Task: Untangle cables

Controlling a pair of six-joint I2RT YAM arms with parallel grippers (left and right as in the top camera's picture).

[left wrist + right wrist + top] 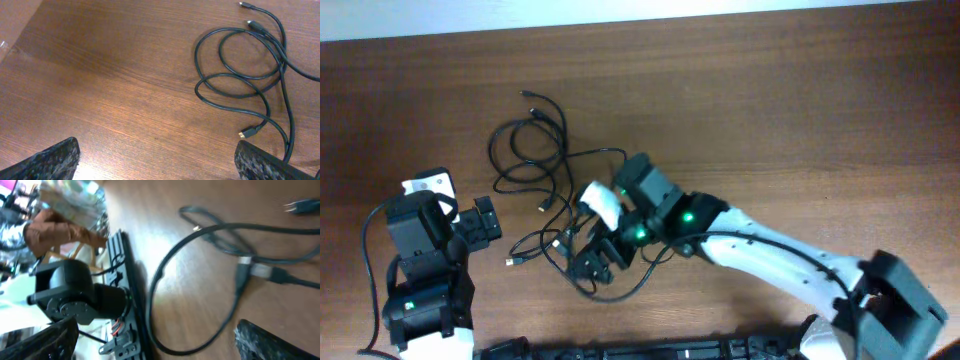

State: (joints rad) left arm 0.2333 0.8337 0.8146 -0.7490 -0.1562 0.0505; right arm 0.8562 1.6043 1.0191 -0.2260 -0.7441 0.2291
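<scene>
1. Nearest, on the near side of the cables (281, 52), a black rail (650, 350) carries the arm bases. No lettering on it can be read.
2. The left end effector (492, 220) sits left of the cables and apart from them. It is released, jaws wide, with only bare bench (770, 100) between them. It looks parked to leave the other arm room.
3. The white plate (428, 186), farther left of the cables, bears marks too small to read.
4. The right end effector (582, 255) hangs over the cables' near knot, likewise released and grasping nothing. It is probably lining up on a strand where the cords cross most.
5. The cables lie on the bench between the two arms, with crossed strands nearer and open loops beyond.
6. A plug end (248, 133) among the far loops shows no brand.
</scene>
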